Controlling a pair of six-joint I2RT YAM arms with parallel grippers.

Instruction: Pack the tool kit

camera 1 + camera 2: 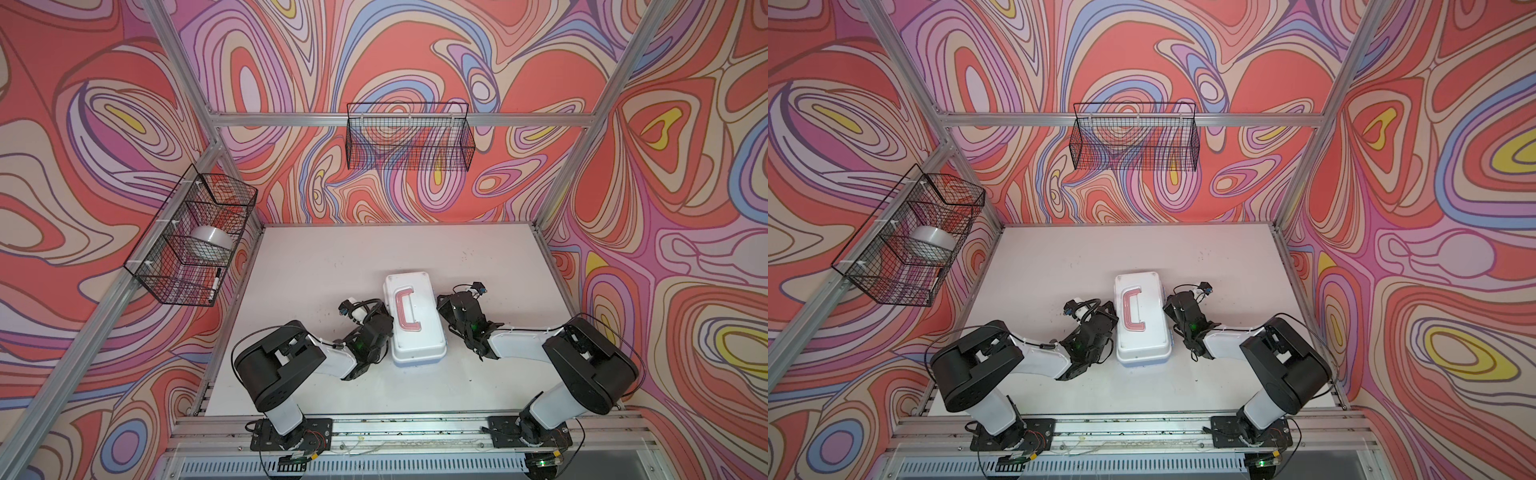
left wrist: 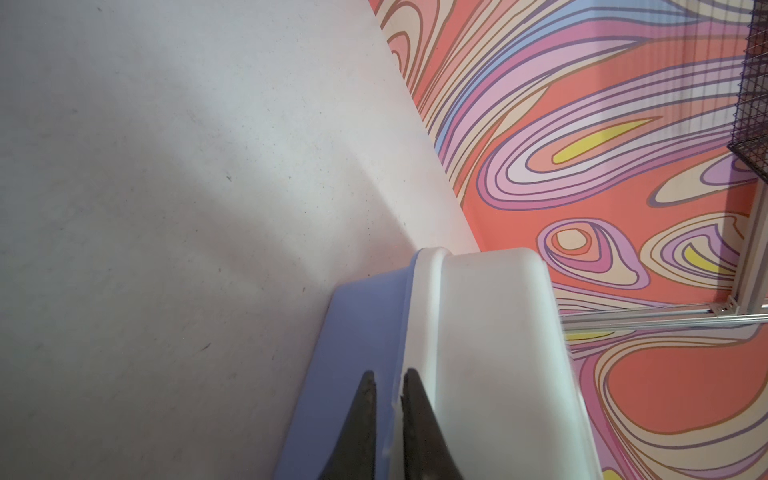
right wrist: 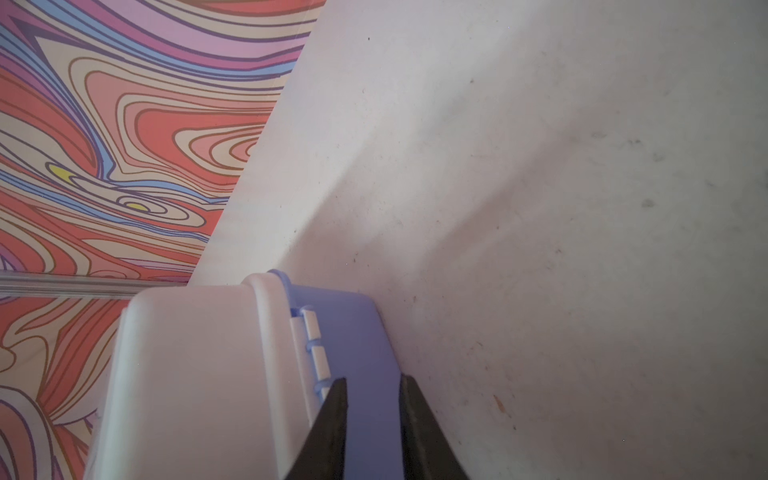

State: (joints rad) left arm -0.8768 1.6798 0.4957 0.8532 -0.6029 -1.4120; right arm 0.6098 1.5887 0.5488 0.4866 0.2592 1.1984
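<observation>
The tool kit (image 1: 419, 332) (image 1: 1144, 332) is a white box with a pink-red handle (image 1: 404, 311), and it lies closed on the white table in both top views. My left gripper (image 2: 388, 374) is against its left side, at the seam between the white lid (image 2: 490, 353) and the light blue base (image 2: 353, 332). Its fingers are a narrow slit apart with nothing between them. My right gripper (image 3: 371, 379) is against the right side by the hinge (image 3: 313, 340). Its fingers are slightly apart over the blue base wall (image 3: 357, 332) and hold nothing. No loose tools show.
A black wire basket (image 1: 409, 141) hangs on the back wall. Another wire basket (image 1: 166, 266) on the left wall holds a white roll (image 1: 208, 241) and a marker (image 1: 216, 284). Bare table (image 1: 374, 249) lies behind the box. Aluminium frame posts edge the table.
</observation>
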